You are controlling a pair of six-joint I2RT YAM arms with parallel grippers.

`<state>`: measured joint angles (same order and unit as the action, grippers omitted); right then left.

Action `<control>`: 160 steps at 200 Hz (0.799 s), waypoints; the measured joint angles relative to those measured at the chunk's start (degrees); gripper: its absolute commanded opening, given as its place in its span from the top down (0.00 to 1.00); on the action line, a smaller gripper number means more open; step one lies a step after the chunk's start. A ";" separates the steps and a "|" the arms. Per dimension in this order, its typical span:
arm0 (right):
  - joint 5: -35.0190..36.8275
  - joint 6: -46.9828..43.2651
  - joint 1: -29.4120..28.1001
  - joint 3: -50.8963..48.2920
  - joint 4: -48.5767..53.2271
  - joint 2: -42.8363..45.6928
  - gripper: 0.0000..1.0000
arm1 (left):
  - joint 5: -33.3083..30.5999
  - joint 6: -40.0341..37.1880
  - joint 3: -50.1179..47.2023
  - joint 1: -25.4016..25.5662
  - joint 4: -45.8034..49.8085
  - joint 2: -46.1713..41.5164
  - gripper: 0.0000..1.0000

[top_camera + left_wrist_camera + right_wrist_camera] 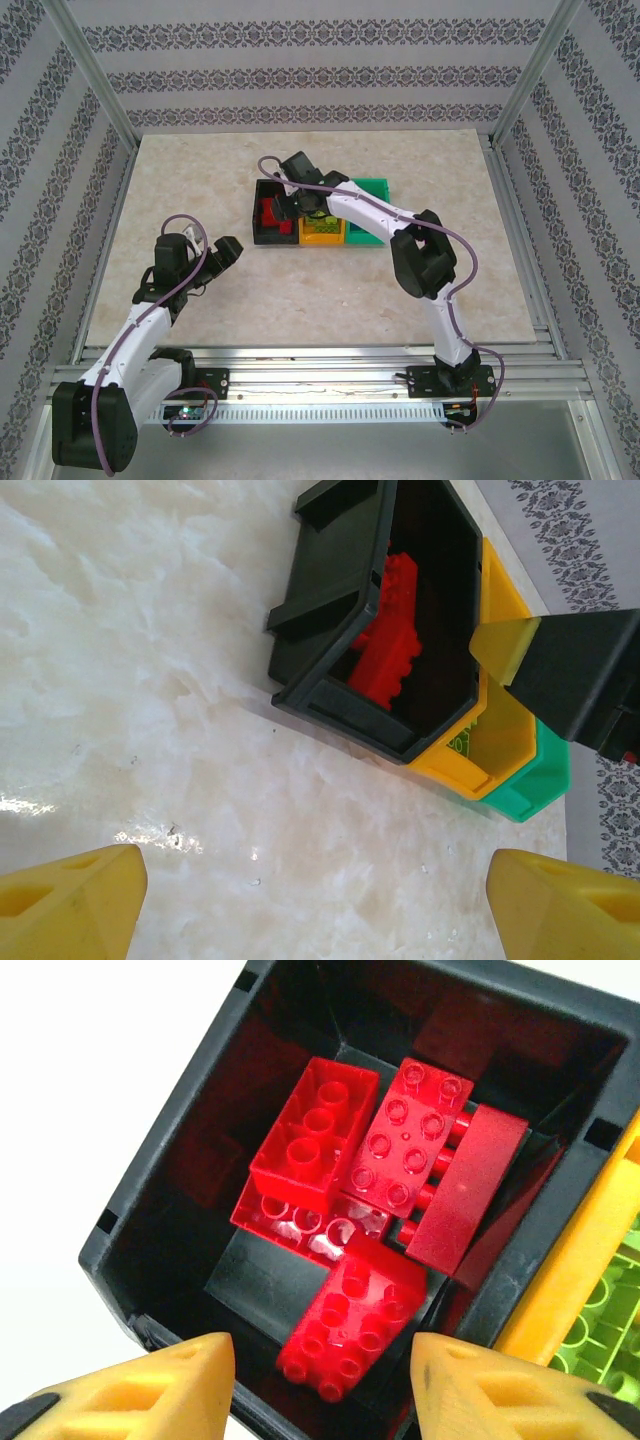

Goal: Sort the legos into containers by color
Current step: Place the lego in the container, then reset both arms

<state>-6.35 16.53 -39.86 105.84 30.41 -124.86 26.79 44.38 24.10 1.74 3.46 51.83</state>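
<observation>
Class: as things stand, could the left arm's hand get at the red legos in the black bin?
Probably not yet: the right hand hangs over the black bin, above the red legos. The open left hand faces it.

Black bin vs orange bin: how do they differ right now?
Contents: the black bin holds red bricks, the orange bin holds lime green bricks.
Place: in the top view the black bin is at the left end of the row, while the orange bin is in the middle, between it and the green bin.
Shared: both are open-topped rectangular bins, set side by side.
</observation>
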 measured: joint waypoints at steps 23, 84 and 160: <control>0.00 0.02 0.00 -3.43 -1.09 2.03 0.49 | -0.02 0.00 0.00 0.00 0.00 0.11 0.12; 0.94 1.51 0.00 -19.45 -4.50 16.59 0.48 | -0.48 -0.90 0.42 -0.07 0.09 2.80 0.11; 10.12 1.90 3.96 -43.95 -8.55 40.33 0.41 | -4.92 -8.02 3.28 -3.98 1.38 5.88 0.06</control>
<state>3.77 18.44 -35.90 61.89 21.87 -84.53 21.87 36.36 27.38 -2.24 4.84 57.71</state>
